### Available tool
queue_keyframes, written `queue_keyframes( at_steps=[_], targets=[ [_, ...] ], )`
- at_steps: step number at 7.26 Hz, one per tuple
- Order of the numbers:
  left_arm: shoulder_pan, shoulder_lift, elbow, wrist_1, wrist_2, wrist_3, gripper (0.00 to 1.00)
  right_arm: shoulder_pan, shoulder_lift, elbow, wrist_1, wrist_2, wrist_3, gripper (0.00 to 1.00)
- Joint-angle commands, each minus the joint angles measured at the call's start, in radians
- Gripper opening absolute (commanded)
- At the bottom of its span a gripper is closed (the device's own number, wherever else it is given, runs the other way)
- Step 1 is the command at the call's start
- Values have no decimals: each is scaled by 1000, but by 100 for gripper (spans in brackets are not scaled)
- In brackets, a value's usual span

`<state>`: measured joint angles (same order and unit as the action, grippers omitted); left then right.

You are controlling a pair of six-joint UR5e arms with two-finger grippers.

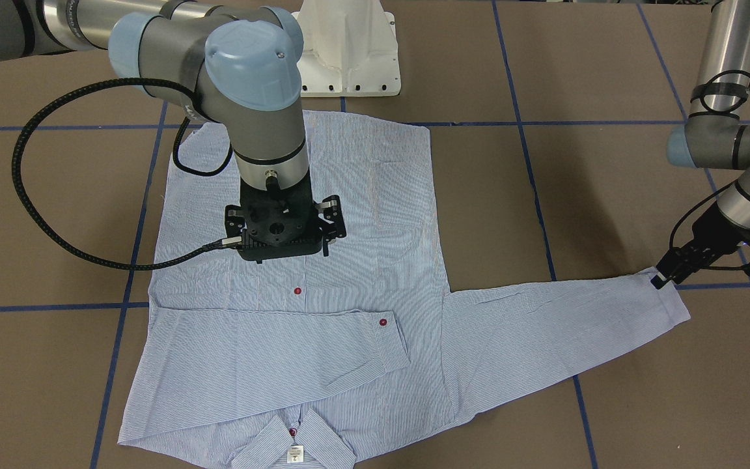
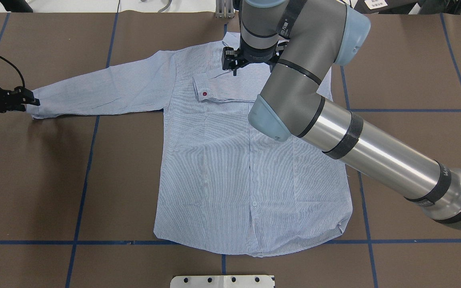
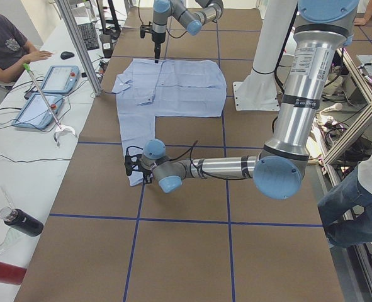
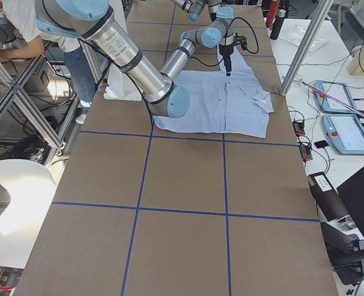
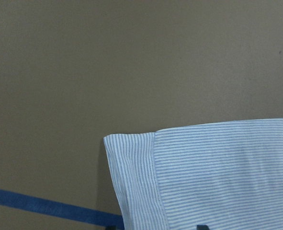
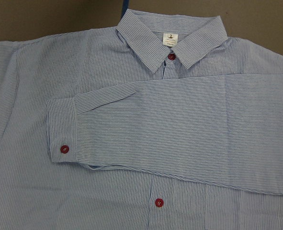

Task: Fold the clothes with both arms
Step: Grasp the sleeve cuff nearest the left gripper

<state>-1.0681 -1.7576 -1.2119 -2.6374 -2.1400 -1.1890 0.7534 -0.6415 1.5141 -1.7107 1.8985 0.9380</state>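
Observation:
The light blue striped shirt (image 1: 349, 273) lies flat and face up on the brown table, collar (image 6: 170, 33) away from the robot. One sleeve is folded across the chest, its cuff (image 2: 204, 88) with a red button. The other sleeve (image 2: 102, 88) stretches out to my left. My left gripper (image 2: 32, 100) sits low at that sleeve's cuff (image 5: 131, 182), with the fingertips apart at the cuff's edge and the cuff flat. My right gripper (image 2: 234, 66) hangs open and empty high above the chest, below the collar. It also shows in the front view (image 1: 282, 228).
The white pedestal base (image 1: 349, 52) stands at the robot's side of the table. Blue tape lines (image 2: 86, 168) grid the brown surface. In the left view, a side table with tablets (image 3: 44, 94), bottles (image 3: 19, 221) and a seated person runs along the far edge.

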Motion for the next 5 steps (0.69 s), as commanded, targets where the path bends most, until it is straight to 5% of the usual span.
queue_keyframes(
  at_steps=[1, 4, 5],
  targets=[
    [0, 0, 6, 2, -1, 0, 47, -8, -1, 0, 0, -3, 10, 99],
    [2, 0, 6, 2, -1, 0, 41, -8, -1, 0, 0, -3, 7, 99],
    [0, 0, -3, -1, -5, -4, 21, -8, -1, 0, 0, -3, 7, 99]
  ],
)
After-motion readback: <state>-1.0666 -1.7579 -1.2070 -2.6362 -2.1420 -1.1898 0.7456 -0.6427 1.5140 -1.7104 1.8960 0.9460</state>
